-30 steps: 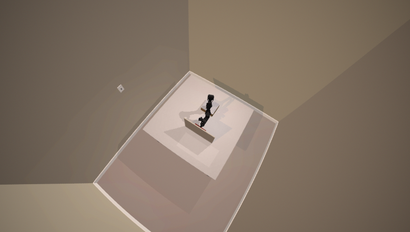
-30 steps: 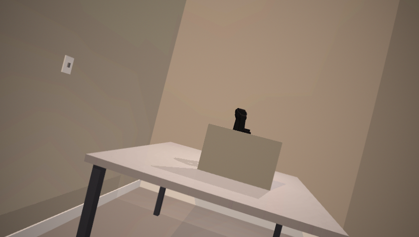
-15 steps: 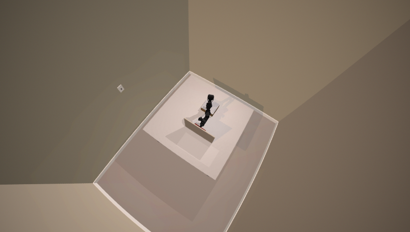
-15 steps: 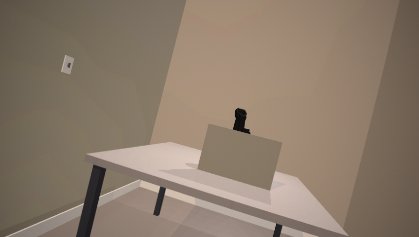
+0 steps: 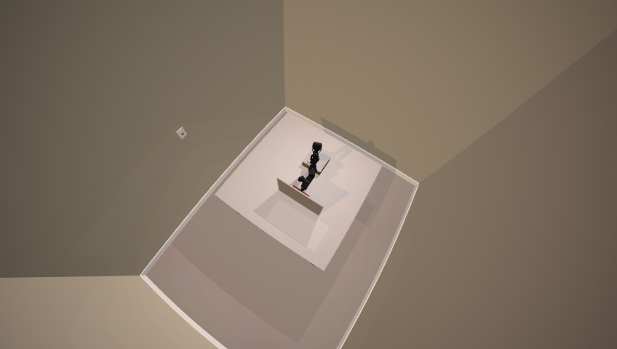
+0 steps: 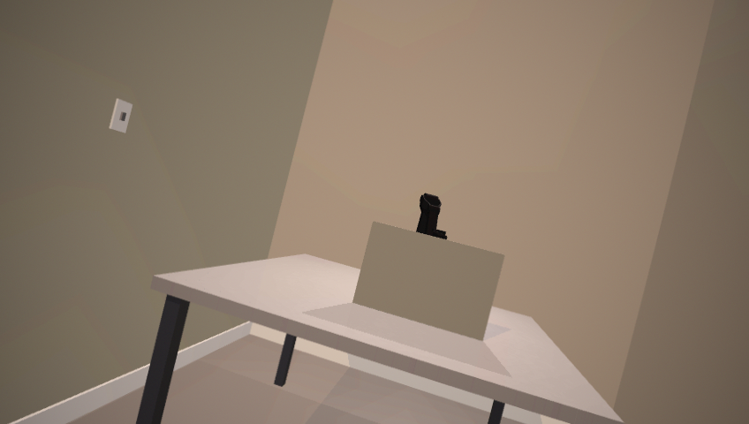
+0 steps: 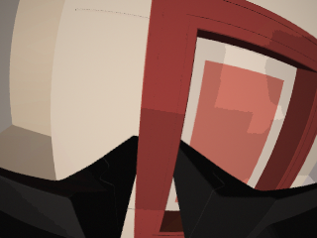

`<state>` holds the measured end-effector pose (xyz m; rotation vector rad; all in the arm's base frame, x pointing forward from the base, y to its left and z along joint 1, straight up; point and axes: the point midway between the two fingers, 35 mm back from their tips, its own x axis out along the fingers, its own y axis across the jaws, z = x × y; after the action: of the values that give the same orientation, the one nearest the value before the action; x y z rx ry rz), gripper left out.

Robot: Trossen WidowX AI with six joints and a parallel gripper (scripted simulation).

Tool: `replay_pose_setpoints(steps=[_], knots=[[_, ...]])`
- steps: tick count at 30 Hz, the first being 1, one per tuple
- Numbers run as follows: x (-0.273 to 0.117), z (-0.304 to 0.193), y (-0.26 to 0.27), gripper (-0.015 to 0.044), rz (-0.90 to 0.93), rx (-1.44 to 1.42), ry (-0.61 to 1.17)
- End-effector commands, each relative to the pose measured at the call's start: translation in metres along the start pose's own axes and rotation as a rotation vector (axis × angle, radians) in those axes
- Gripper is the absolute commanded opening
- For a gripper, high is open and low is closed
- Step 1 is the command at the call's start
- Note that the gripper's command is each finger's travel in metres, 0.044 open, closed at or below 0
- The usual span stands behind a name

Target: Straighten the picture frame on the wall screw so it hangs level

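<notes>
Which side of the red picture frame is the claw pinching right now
The claw is shut on the frame's wide dark red outer bar, the long one beside the bare cream wall, not the bars past the pink picture.
</notes>
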<state>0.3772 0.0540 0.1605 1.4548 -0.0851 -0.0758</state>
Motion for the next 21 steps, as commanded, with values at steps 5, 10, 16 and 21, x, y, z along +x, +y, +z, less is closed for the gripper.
replay_pose_setpoints(steps=[5, 10, 16, 21], knots=[[-0.0003, -0.0006, 0.0028, 0.0, 0.015, 0.002, 0.001], [-0.0003, -0.0008, 0.003, 0.0, 0.015, 0.002, 0.001], [-0.0002, -0.0007, 0.0019, 0.0, 0.015, 0.002, 0.001], [-0.0002, -0.0006, 0.0002, 0.0, 0.015, 0.002, 0.001]])
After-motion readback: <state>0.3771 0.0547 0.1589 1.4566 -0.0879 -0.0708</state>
